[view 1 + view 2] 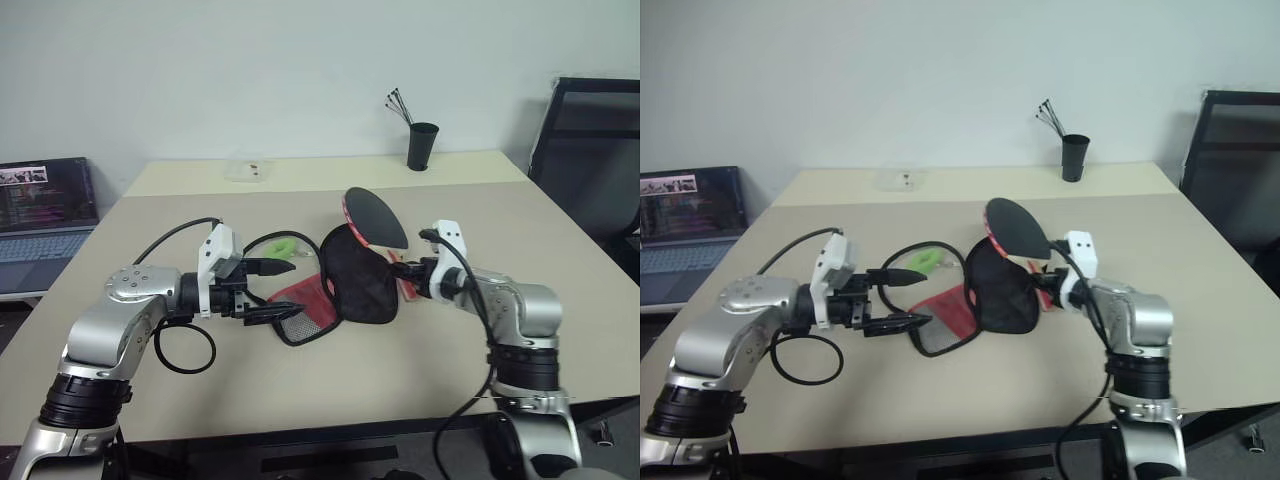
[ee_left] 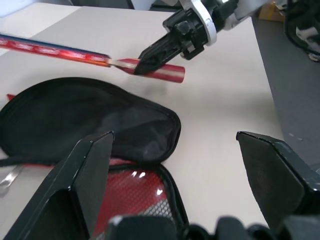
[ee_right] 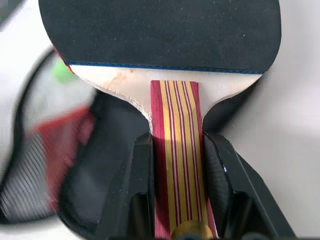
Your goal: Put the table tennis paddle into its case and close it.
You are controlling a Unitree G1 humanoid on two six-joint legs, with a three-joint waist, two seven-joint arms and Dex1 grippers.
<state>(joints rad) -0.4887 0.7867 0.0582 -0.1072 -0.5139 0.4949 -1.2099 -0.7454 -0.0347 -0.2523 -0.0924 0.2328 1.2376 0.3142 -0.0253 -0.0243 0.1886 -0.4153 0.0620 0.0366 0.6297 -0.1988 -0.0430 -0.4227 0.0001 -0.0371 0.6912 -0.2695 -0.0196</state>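
R gripper (image 3: 176, 165) is clamped on the table tennis paddle (image 1: 374, 217) by its handle; I see the blade up over the case (image 1: 345, 280), which lies unzipped on the table (image 1: 500, 210). L gripper (image 1: 272, 291) fingers wide apart, holding nothing, beside case's red flap.

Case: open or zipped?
Open. The case lies unzipped on the table, one flap spread showing red lining; the paddle is outside it.
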